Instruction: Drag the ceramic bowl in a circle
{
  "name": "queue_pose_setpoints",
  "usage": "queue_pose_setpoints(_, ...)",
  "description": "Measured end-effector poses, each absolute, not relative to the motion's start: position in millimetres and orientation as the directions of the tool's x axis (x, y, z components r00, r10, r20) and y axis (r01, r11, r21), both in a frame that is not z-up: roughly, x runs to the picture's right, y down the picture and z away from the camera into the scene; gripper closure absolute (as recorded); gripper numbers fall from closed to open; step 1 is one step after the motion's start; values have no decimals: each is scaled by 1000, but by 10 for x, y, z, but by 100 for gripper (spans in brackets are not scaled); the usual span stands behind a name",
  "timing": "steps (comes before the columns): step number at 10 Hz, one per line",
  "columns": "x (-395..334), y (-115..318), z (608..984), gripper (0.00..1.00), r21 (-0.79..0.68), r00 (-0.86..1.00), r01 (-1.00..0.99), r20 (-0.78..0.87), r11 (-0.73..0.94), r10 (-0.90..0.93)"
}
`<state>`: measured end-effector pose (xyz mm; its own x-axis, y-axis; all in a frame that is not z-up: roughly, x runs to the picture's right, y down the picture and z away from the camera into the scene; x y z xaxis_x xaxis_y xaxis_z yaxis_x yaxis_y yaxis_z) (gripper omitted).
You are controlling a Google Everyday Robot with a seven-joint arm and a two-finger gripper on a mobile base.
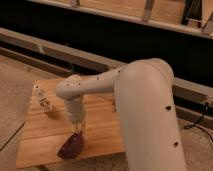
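The ceramic bowl (70, 147) is seen at the near edge of the wooden table (102, 125), near and right of the white bottles. Its far rim appears to be pinched by the closed gripper (78, 132). The bowl is judged stiff, glossy and breakable, and is best held by the rim.

Lab-like space: wooden table (107, 131), metal rails (45, 44)
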<state>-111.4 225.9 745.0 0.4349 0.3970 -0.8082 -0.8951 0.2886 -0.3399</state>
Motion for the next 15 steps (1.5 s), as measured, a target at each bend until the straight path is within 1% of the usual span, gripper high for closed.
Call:
queue_pose_setpoints(3, -759, 2216, 7581, 100, -270, 384, -910, -836, 316, 393)
queue_pose_setpoints(4, -574, 2150, 7673, 100, -225, 348, -919, -847, 323, 401)
queue_pose_setpoints(8, -262, 1872, 7996, 100, -118, 255, -943, -858, 312, 447)
queue_pose_setpoints(12, -399, 1434, 8336, 100, -66, 214, -953, -836, 295, 506)
queue_pose_setpoints(15, -753, 1207, 8486, 100, -74, 220, -957, -818, 281, 532)
